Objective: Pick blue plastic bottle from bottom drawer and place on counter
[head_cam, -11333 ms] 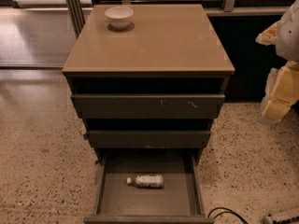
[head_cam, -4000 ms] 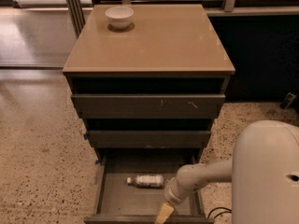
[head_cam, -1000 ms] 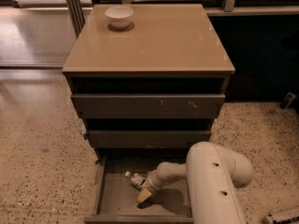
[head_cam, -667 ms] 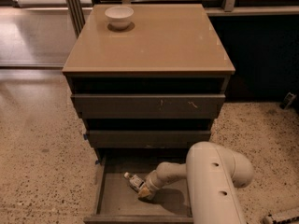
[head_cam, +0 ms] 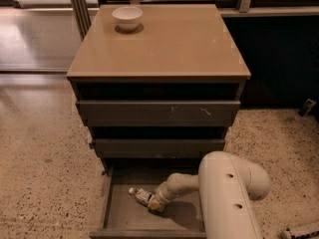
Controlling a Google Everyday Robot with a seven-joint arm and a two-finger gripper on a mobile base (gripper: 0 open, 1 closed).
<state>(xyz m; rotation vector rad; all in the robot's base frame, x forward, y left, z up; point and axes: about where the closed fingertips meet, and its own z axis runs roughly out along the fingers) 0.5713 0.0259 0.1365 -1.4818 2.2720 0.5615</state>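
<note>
Notably, gripper (head_cam: 155,203) touched blue plastic bottle (head_cam: 141,196), lying cap-away leftward in bottom drawer (head_cam: 127,217); grasp state indeterminate.

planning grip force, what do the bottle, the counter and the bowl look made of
The bottle looks like thin clear plastic: see-through body, white cap. The counter is a smooth tan slab, perhaps laminate; its gloss reflects light. The bowl is white and shiny, probably ceramic. The gripper sits at the bottle in the bottom drawer.

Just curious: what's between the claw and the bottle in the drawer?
Nothing: in the camera view the claw meets the bottle inside the bottom drawer.
</note>
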